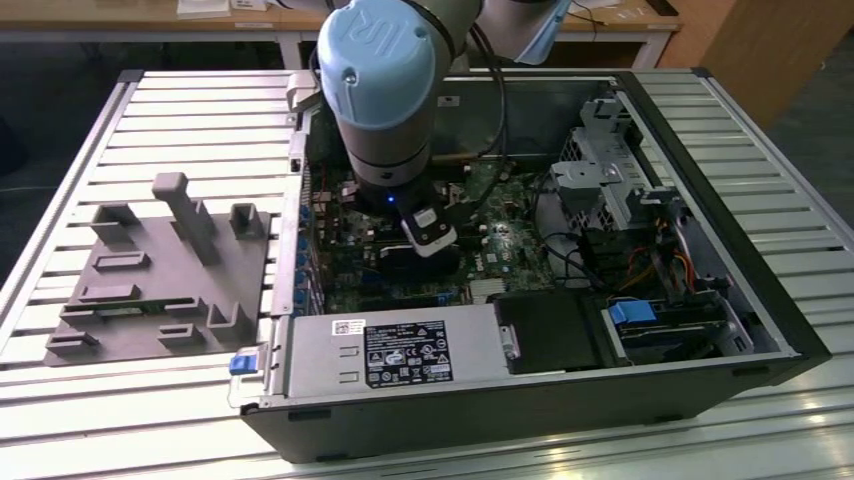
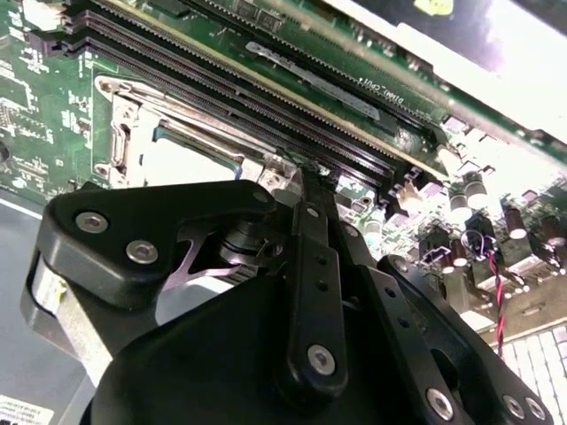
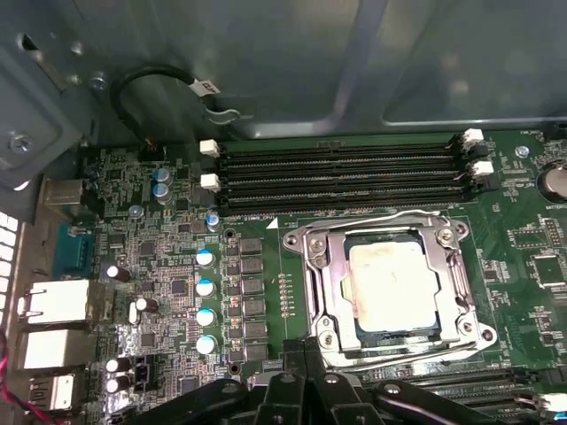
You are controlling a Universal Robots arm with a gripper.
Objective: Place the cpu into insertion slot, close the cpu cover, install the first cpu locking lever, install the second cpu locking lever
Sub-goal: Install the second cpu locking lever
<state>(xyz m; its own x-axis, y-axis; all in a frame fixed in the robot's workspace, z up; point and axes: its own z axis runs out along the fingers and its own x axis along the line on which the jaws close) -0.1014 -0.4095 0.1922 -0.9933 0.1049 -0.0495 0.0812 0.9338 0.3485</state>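
Note:
In the first wrist view the cpu (image 3: 392, 282), a pale silver square, lies in the insertion slot (image 3: 472, 334) on the green motherboard. The silvery cpu cover (image 3: 321, 270) lies flat around it. A thin wire lever (image 3: 372, 220) runs along the socket's side toward the memory slots. My gripper (image 3: 306, 351) is shut, with its black tips together just at the socket's near edge. In the second wrist view the gripper (image 2: 306, 173) tips touch down beside the socket corner, next to the cpu (image 2: 188, 165) and cover (image 2: 124, 146). In the exterior view the gripper (image 1: 424, 250) reaches down into the open computer case.
Long black memory slots (image 3: 341, 173) run beside the socket. A black cable (image 3: 151, 81) loops near the case wall. The power supply (image 1: 387, 355) and drive cage (image 1: 614, 175) crowd the case. A grey fixture plate (image 1: 160, 275) lies at the exterior view's left.

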